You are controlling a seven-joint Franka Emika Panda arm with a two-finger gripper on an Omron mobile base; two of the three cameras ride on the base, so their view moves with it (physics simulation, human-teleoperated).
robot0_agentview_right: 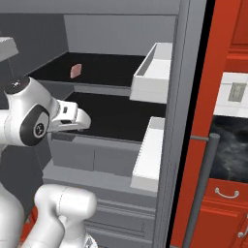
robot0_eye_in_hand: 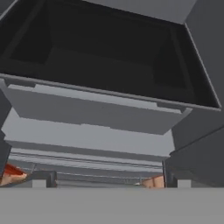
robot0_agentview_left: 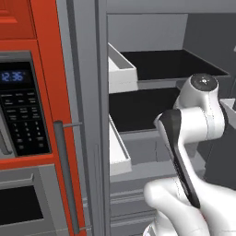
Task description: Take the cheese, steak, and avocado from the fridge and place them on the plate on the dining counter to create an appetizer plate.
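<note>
Gripper (robot0_eye_in_hand: 107, 179) facing the open fridge (robot0_eye_in_hand: 131, 118) — jaws spread wide, nothing between them, touching nothing; black shelf (robot0_eye_in_hand: 100, 70) lies ahead.

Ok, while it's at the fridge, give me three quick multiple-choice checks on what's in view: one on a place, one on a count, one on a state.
1. Where does the small pink chunk lie?
A. in a white door bin
B. on the upper black shelf
C. in a grey drawer

2. How many white door bins show in the right base view?
A. three
B. four
C. five

3. How do the fingers stand?
A. shut on the chunk
B. shut on nothing
C. wide open, nothing between them

Answers:
1 B: the chunk sits near the front of the top shelf.
2 A: one bin hangs above the other at the right, and a third shows at the left edge.
3 C: in the hand view the two tips stand far apart with nothing between them.
</note>
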